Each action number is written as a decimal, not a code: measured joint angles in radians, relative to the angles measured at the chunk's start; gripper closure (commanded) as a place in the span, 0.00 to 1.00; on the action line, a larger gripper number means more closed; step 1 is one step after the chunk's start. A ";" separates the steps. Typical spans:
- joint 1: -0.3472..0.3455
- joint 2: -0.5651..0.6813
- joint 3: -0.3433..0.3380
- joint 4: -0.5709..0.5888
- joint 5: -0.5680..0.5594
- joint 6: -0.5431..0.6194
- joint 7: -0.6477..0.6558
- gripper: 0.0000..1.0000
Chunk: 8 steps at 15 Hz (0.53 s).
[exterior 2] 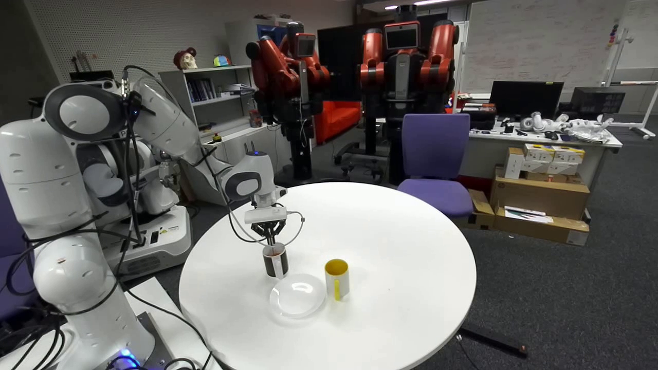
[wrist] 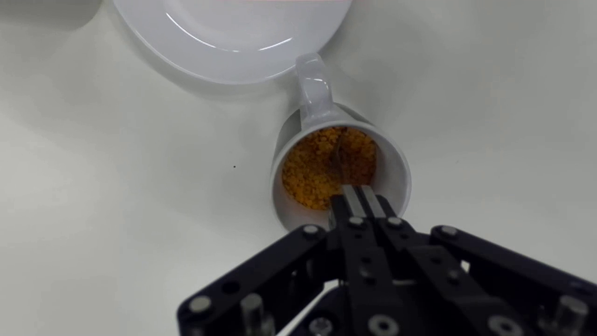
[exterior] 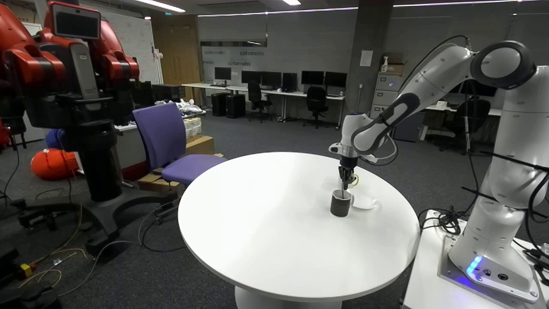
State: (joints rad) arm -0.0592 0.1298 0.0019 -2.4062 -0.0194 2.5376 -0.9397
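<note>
My gripper (wrist: 358, 189) points down over a dark-bodied mug with a white inside (wrist: 394, 170), its fingertips close together at the mouth. Between them is a thin spoon (wrist: 343, 165), whose lower end rests in orange-yellow grains (wrist: 305, 170) within the mug. Part of the spoon's handle is hidden by the fingers. In both exterior views the mug (exterior: 340, 207) (exterior 2: 271, 264) stands upright on the table beneath the gripper. A white plate (exterior 2: 297, 298) lies beside the mug's handle. Past the plate stands a white mug with a yellow inside and yellow handle (exterior 2: 337, 280).
The round white table (exterior: 257, 223) carries these things. A purple chair (exterior 2: 436, 154) is at its far edge, with red two-armed robots (exterior 2: 406, 61) behind. Loose cables (exterior: 450, 221) lie by the arm's base.
</note>
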 measured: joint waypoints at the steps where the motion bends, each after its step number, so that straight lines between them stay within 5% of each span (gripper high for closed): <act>1: 0.001 -0.002 0.001 -0.007 0.000 0.000 0.000 1.00; 8: 0.007 -0.003 0.023 -0.028 0.022 0.000 0.000 1.00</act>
State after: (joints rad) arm -0.0521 0.1265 0.0244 -2.4338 0.0028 2.5376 -0.9397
